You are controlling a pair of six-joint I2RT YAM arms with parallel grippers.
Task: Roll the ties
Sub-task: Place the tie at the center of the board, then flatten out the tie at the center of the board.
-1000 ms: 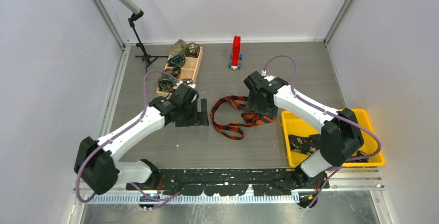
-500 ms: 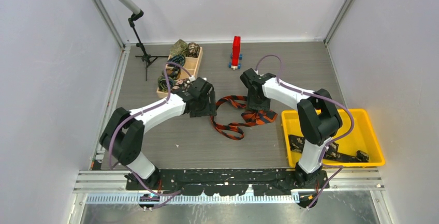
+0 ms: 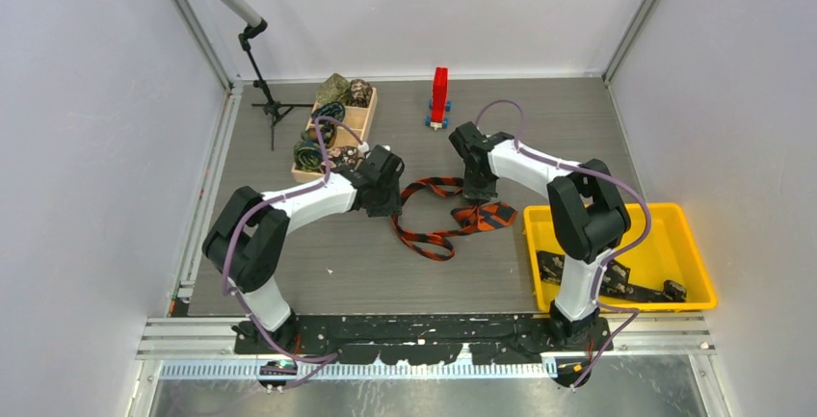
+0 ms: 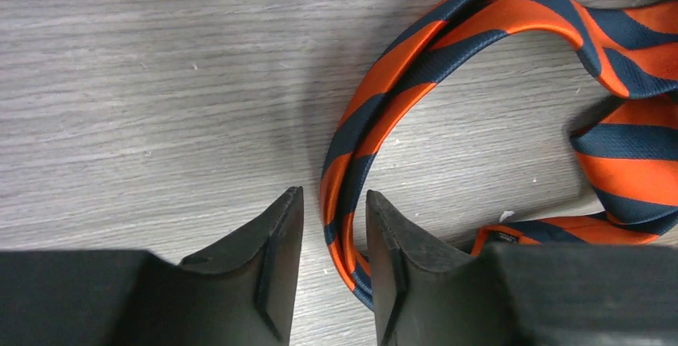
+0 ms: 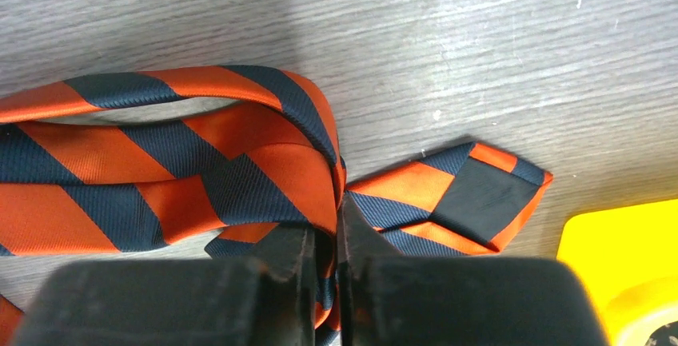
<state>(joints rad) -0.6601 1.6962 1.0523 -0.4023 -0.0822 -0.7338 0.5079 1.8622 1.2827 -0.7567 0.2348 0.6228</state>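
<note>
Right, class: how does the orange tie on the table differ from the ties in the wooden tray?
The orange tie lies unrolled in loose loops; the tray ties are rolled into coils. The orange tie is bright with dark stripes; the tray ties are dark or greenish. Both are patterned fabric.

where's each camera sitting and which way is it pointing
top external: above and behind the robot, looking down on the table; left arm and right arm show whole.
left wrist: on the left arm, facing down at the table; left pincer straddles a strip of the orange-and-navy tie.
right wrist: on the right arm, facing down; right pincer pinches the tie's folds, yellow bin at the corner.
shared: both wrist views show the same tie.
</note>
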